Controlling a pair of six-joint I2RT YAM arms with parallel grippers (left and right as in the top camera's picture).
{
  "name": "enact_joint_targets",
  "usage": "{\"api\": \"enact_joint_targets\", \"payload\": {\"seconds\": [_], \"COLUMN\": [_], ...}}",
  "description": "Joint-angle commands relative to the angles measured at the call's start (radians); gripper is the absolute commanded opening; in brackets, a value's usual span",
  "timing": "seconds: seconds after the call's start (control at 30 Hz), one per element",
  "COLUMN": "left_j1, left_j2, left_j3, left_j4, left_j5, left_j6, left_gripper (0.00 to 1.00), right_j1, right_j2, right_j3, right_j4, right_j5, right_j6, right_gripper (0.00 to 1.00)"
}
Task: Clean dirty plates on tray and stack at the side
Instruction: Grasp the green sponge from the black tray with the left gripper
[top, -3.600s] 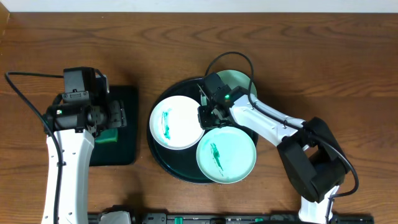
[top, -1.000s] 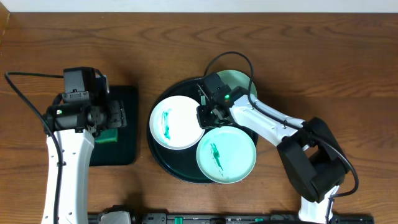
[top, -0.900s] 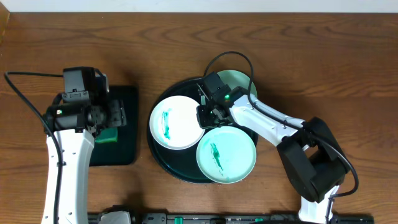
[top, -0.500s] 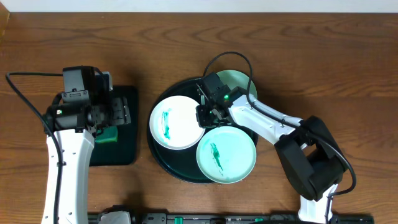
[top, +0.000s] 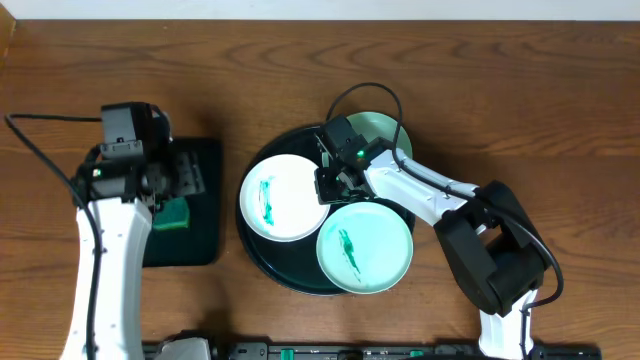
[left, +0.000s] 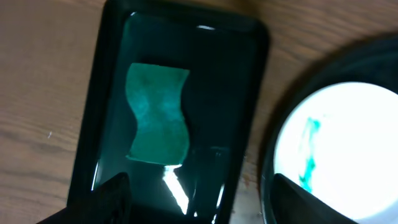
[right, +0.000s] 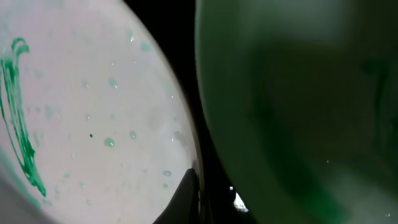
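**Right pincer shut among the plates, left pincer wide over the sponge**

The right pincer (top: 335, 185) is seen fully closed, low inside the tray (top: 268, 256), in the gap between the white plate (top: 281, 196) and the two turquoise ones. In the wrist view its dark fingertip (right: 186, 196) is set right at the white plate's rim; whether the rim is pinched cannot be told. The left pincer (top: 185, 180) is held wide apart, with nothing between its jaws, above the rectangular tray (top: 195, 240).

All three plates are laid flat and face up inside the tray. Being round, they have no long axis. The white plate is placed on the left side. The near turquoise plate (top: 364, 246) is placed at the near right. The far turquoise plate (top: 385, 132) is placed at the far right rim. A green smear is carried by the white plate and another by the near turquoise plate, each running roughly from near edge to far edge.

The far plate is partly covered by the right arm, which is stretched across it, and a black cable (top: 365, 92) is looped above it. The rectangular tray is set on the counter (top: 500, 80) left of the round one, its long axis running near to far, with the green sponge (top: 178, 213) laid lengthwise in it.
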Motion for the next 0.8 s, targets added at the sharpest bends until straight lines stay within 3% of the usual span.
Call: {"api": "enact_joint_targets", "payload": {"seconds": [0.0, 0.3, 0.43, 0.5, 0.63, 0.77], "left_j1": [0.019, 0.074, 0.124, 0.156, 0.199, 0.201], "left_j2": [0.097, 0.280, 0.310, 0.332, 0.385, 0.445], "left_j3": [0.015, 0.015, 0.015, 0.015, 0.015, 0.014], "left_j4": [0.029, 0.167, 0.187, 0.179, 0.180, 0.179], "left_j5": [-0.050, -0.050, -0.043, 0.008, 0.106, 0.109], "left_j6": [-0.028, 0.018, 0.109, 0.178, 0.185, 0.187], "left_gripper": [0.71, 0.64, 0.62, 0.60, 0.53, 0.51], "right_j1": [0.012, 0.012, 0.012, 0.012, 0.012, 0.012], "right_j2": [0.013, 0.013, 0.013, 0.013, 0.013, 0.013], "right_j3": [0.025, 0.025, 0.025, 0.025, 0.025, 0.025], "right_j4": [0.003, 0.000, 0.000, -0.001, 0.000, -0.001], "right_j5": [-0.020, -0.027, -0.028, -0.031, -0.035, -0.035], "right_j6": [-0.005, -0.009, -0.016, -0.016, -0.017, -0.022], "right_gripper": [0.01, 0.01, 0.01, 0.01, 0.01, 0.01]}}
